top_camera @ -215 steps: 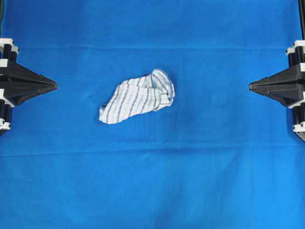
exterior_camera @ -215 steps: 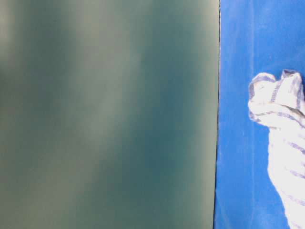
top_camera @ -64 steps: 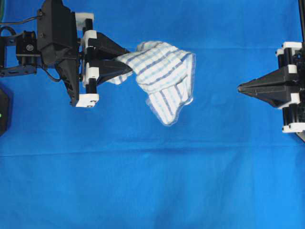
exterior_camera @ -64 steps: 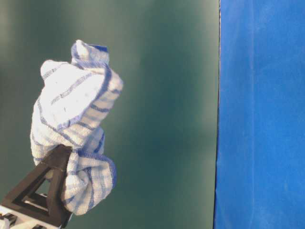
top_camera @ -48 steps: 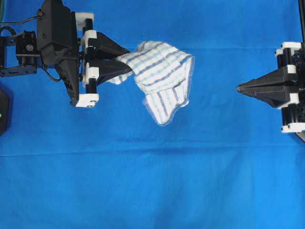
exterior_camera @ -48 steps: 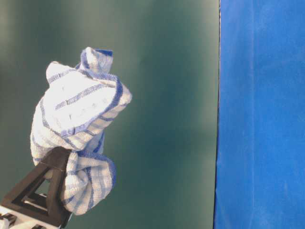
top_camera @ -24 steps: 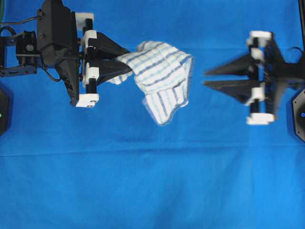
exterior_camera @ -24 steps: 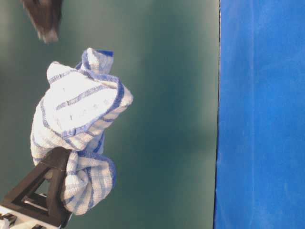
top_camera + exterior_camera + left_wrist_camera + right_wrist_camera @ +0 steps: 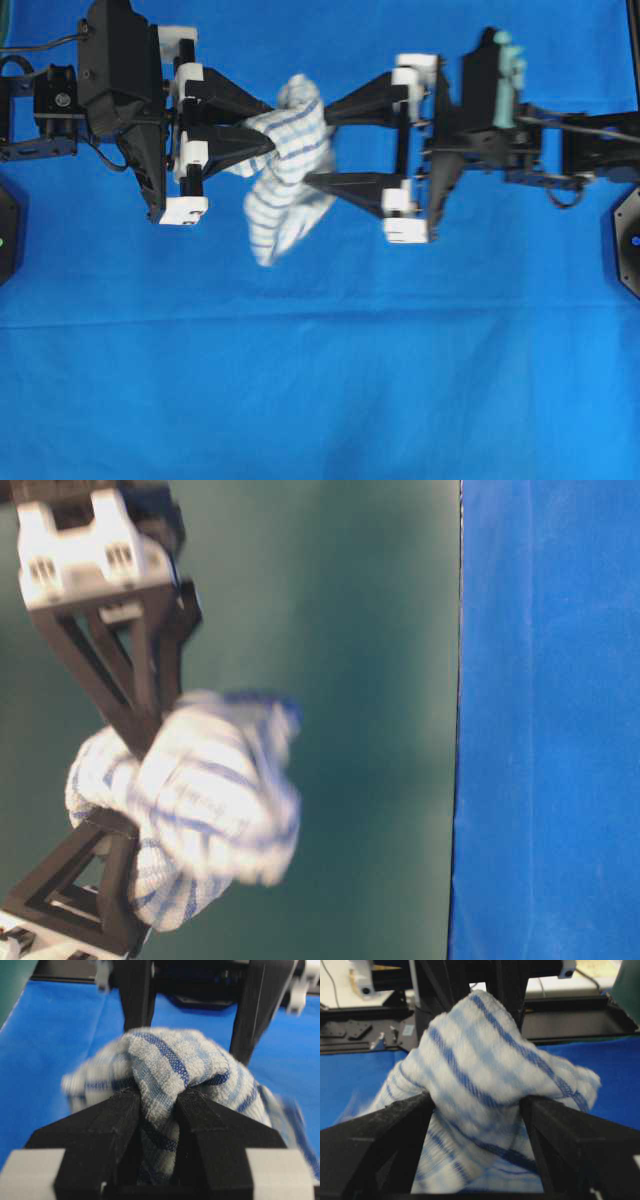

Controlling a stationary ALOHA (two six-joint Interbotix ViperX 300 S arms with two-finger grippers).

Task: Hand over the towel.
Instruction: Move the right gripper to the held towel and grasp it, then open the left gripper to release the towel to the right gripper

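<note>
The left end effector (image 9: 262, 128) is pinching the small white blue-striped cloth towel (image 9: 286, 165); the right end effector (image 9: 322, 146) is standing wide, straddling it.

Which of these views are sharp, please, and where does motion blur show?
Overhead: towel smeared at its hanging end. Table-level: towel and right gripper blurred. Left wrist: left gripper and the weave it grips crisp, background soft. Right wrist: stripes slightly smeared.
</note>
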